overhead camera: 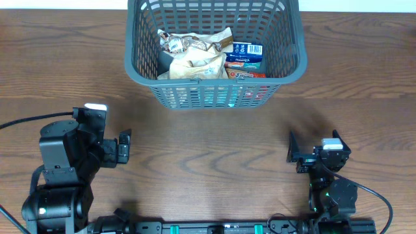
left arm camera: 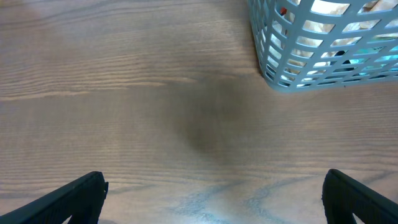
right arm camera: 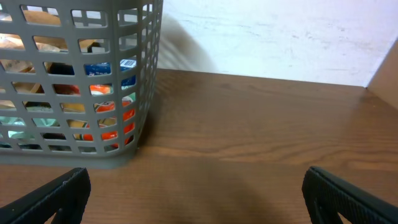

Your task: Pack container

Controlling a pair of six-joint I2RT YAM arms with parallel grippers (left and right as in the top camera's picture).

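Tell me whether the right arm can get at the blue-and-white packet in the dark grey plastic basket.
Probably yes, from above: the grey basket is open-topped, the blue packet lies uncovered on its right side, and only bare table fronts the right arm.

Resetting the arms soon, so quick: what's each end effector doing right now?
Left end effector: open, holding nothing.
Right end effector: open, holding nothing.

Brown wood-grain counter across the whole view, grain running side to side. The container stands flat on it at the far middle, bottom on the wood. The left wrist view catches a soft dark shadow on the boards just beside the container's corner.
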